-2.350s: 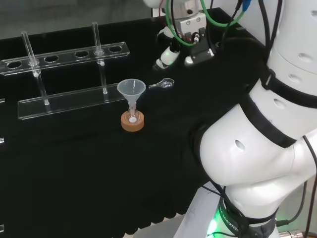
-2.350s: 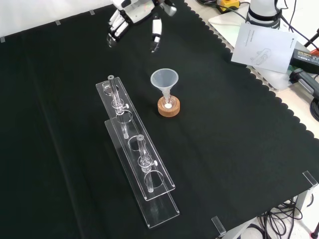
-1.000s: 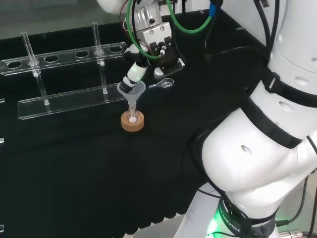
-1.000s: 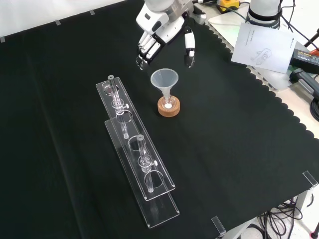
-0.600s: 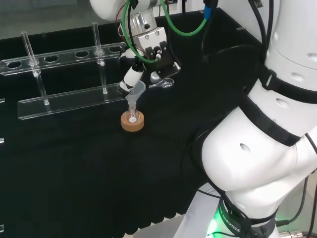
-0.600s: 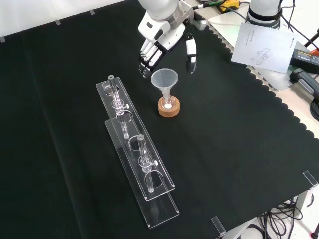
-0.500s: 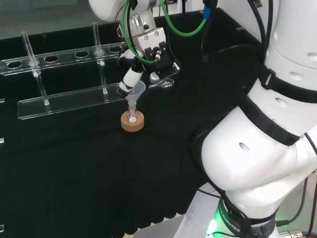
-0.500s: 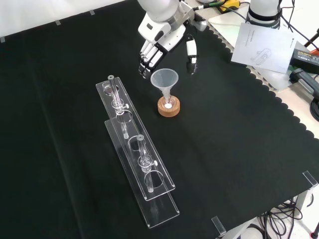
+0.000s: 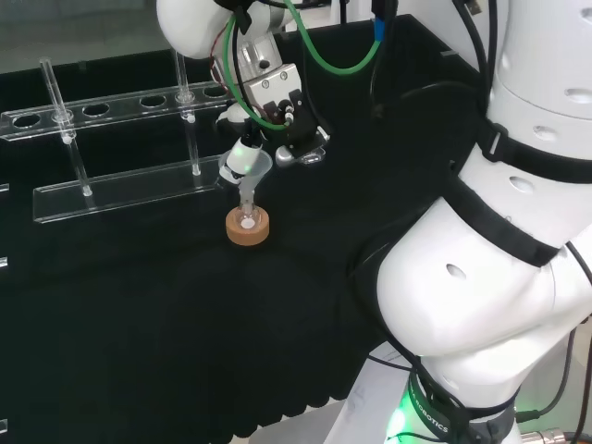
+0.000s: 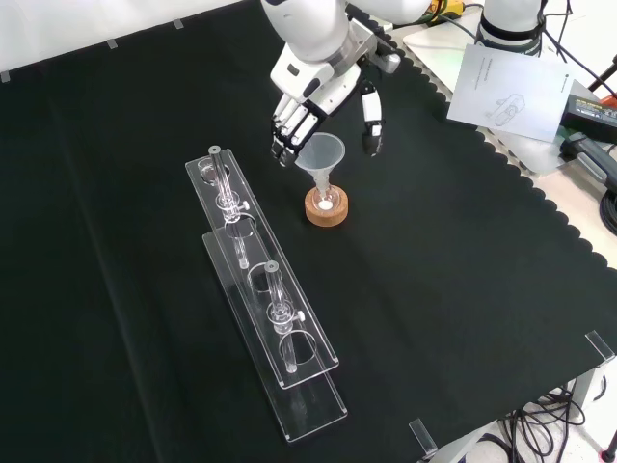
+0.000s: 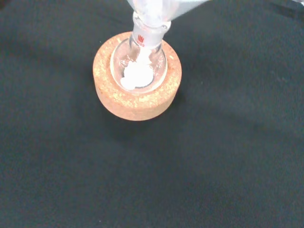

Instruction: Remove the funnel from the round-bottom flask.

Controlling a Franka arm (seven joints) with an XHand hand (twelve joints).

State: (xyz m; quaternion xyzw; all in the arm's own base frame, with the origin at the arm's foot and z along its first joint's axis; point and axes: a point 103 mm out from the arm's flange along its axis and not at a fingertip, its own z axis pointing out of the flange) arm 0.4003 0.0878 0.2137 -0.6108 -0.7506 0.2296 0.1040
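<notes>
A clear plastic funnel (image 10: 319, 151) stands with its stem in the neck of a small round-bottom flask (image 10: 326, 200), which rests on a cork ring (image 10: 326, 212). The head view has the funnel (image 9: 246, 166) above the cork ring (image 9: 248, 229). My hand (image 10: 321, 80) hangs just above and behind the funnel, open. Its fingers (image 10: 286, 135) reach down on one side of the funnel's bowl and its thumb (image 10: 370, 123) on the other, with gaps to the rim. The wrist view looks down on the flask's neck (image 11: 148, 33), white powder (image 11: 137, 75) inside it, and the cork ring (image 11: 138, 102).
One long clear rack with two thin clear posts stands to the left of the flask in the front view. A small clear item (image 9: 310, 157) lies on the cloth behind the hand in the head view. Papers (image 10: 506, 87) sit past the cloth's right edge.
The hand has come down from the cloth's far edge to the funnel, and its fingers and thumb now flank the bowl. Funnel and flask have not moved.
</notes>
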